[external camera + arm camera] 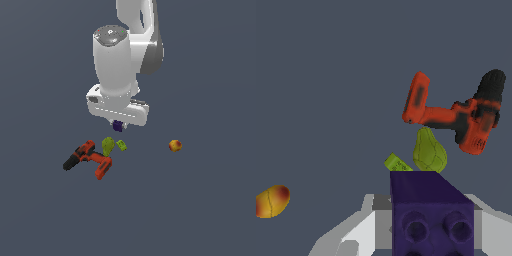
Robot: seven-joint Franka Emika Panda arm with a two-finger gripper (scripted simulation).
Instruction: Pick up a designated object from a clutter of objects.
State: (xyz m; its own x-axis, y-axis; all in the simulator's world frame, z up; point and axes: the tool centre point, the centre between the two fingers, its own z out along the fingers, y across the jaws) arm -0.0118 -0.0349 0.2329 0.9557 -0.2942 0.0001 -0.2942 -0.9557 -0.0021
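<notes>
The small dark purple plastic block [117, 125] is sitting in the white end effector [118, 126], up in the air above the flat grey counter [210, 210]. In the wrist view this purple block [431, 215] is looking boxy, with flat smooth sides and round hollow holes on one face, like a toy building brick. The end effector [428, 225] is closing around it, with pale grey fingers [356, 232] showing on both sides of the block, so it is gripping the block and nothing else.

Down on the counter, the orange-red and black power drill [89, 159] is lying on its side. It is looking chunky, with a dark black nose and a thick handle. A bumpy yellow-green pear shape [107, 145] is resting right beside the drill, close enough that they may be touching. A little flat yellow-green block [121, 145] is lying just beside the pear. A round red and yellow fruit [175, 145] with a smooth shiny skin is sitting alone, well apart from the others, toward the exterior view's right.
</notes>
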